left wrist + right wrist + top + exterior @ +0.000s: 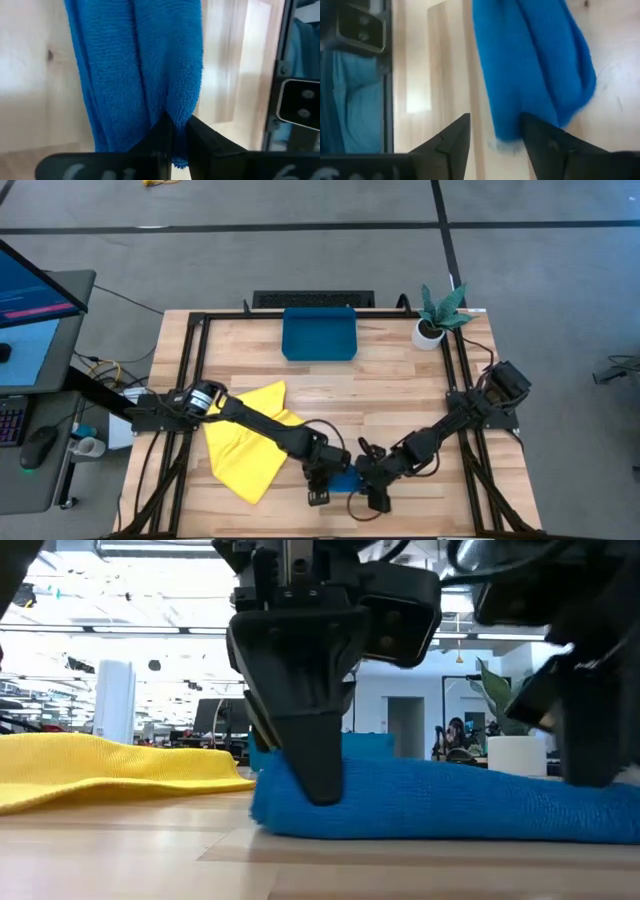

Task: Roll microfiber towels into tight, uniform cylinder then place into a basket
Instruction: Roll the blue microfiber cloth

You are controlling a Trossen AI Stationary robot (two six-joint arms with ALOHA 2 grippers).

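Blue towel lies folded into a low strip at the near edge of the table, between both grippers. Left gripper has its jaws pinched tight on one end of the strip. Right gripper stands with jaws spread, the other end just beside them. Yellow towel lies flat under the left arm, and the basket sits at the far edge.

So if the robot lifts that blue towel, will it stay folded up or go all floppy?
Probably floppy: the blue towel is soft, fluffy cloth, lying folded on the table. The left hand pinches only one end, so the rest would likely droop. The folds look loose and may unfold.
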